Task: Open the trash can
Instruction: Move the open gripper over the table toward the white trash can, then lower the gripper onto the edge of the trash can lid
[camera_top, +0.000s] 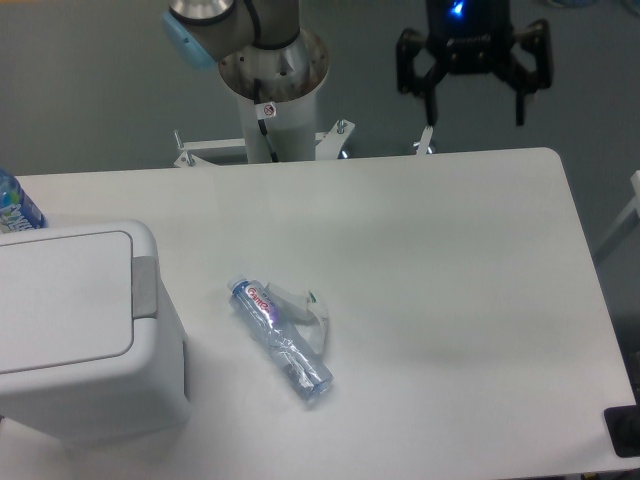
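The trash can (70, 330) is a large white boxy bin at the left edge of the table, its flat lid down. Its grey push-button tab (146, 286) sits on the right side of the lid. My gripper (476, 110) hangs high at the upper right, above the table's far edge, far from the bin. Its black fingers (520, 95) are spread apart and hold nothing.
A crushed clear bottle (282, 340) lies on the white table (450, 280) right of the bin. Another bottle with a blue label (14, 205) stands behind the bin at the left edge. The arm's base column (272, 90) stands behind the table.
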